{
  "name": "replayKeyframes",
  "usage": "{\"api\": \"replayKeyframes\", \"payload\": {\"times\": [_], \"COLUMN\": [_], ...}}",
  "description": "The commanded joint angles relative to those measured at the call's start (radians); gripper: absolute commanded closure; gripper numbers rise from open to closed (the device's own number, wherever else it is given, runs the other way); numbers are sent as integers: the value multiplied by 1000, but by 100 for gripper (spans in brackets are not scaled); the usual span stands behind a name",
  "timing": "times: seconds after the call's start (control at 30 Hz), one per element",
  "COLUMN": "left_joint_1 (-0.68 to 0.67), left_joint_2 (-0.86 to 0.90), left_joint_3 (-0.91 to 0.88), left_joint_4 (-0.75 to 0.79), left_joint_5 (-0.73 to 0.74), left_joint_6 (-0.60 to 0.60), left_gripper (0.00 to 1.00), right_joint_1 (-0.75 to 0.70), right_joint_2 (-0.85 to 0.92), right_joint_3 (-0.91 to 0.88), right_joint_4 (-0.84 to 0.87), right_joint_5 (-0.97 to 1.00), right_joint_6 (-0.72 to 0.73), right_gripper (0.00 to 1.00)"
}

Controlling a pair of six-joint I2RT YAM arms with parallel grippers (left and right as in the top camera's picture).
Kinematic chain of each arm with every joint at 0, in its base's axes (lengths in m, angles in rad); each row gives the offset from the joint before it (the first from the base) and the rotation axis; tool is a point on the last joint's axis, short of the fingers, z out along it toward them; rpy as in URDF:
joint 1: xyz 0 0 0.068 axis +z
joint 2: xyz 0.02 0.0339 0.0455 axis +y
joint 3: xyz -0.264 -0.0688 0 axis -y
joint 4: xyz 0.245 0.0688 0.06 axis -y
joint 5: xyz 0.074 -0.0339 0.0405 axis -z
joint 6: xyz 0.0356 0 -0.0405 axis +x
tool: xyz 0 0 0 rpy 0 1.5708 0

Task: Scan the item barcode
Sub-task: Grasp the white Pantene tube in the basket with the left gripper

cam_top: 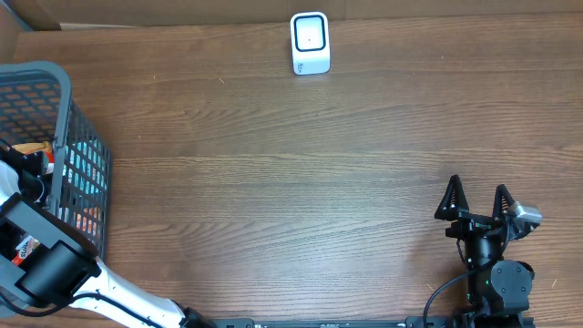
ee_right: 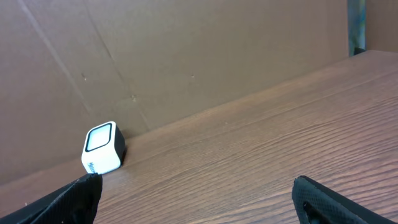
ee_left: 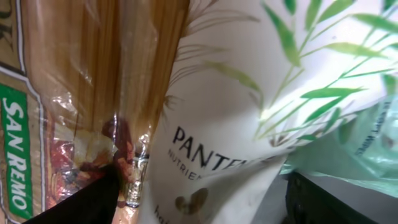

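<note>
basket (cam_top: 91,173) at left, scanner (cam_top: 310,43) far behind

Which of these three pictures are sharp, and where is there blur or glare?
Overhead: sharp, evenly lit, the scanner clear. Left wrist: very close, the Pantene pouch slightly soft, small glints on the spaghetti packet. Right wrist: table grain sharp, its own fingertips dark and blurred.

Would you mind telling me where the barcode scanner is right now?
The white barcode scanner stands at the far edge of the table, roughly central in the overhead view, against the cardboard wall, well away from the basket on the robot's left.
</note>
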Motion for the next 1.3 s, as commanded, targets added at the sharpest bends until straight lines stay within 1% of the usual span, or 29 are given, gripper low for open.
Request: {"api": "replayKeyframes", "payload": {"times": [0.0, 0.17, 0.3, 0.43, 0.5, 0.53, 0.6, 0.67, 0.7, 0.73, 0.77, 0.8, 0.9, 1.03, 1.17, 1.27], "left_joint_1": [-46, -86, -98, -89, -82, -79, -79, -79, -79, -79, -79, -79, -79, -79, -79, -79], "left_joint_2": [7, 7, 16, 17, 17, 17, 17, 17, 17, 17, 17, 17, 16, 14, -3, -24], "left_joint_3": [-10, 42, 30, -42, -89, -104, -129, -130, -129, -126, -122, -120, -115, -83, 19, 137], "left_joint_4": [-23, -57, -69, -26, 7, 17, 38, 43, 46, 45, 45, 45, 40, -10, -96, -167], "left_joint_5": [140, 139, 139, 128, 123, 123, 119, 103, 95, 84, 77, 74, 74, 74, 64, 60], "left_joint_6": [18, 19, 26, 26, 26, 26, 25, 25, 25, 23, 13, 9, -13, -13, -63, -108], "left_gripper": [23, 23, 24, 24, 26, 29, 39, 53, 63, 79, 91, 96, 96, 96, 96, 96], "right_joint_1": [1, 1, 1, 1, 1, 1, 1, 1, 1, 1, 1, 1, 1, 1, 1, 1], "right_joint_2": [-12, -12, -12, -12, -12, -12, -12, -12, -12, -12, -12, -12, -12, -12, -12, -12], "right_joint_3": [-11, -11, -11, -11, -11, -11, -11, -11, -11, -11, -11, -11, -11, -11, -11, -11], "right_joint_4": [6, 6, 6, 6, 6, 6, 6, 6, 6, 6, 6, 6, 6, 6, 6, 6], "right_joint_5": [10, 10, 10, 10, 10, 10, 10, 10, 10, 10, 10, 10, 10, 10, 10, 10], "right_joint_6": [2, 2, 2, 2, 2, 2, 2, 2, 2, 2, 2, 2, 2, 2, 2, 2], "right_gripper": [0, 0, 0, 0, 0, 0, 0, 0, 0, 0, 0, 0, 0, 0, 0, 0]}}
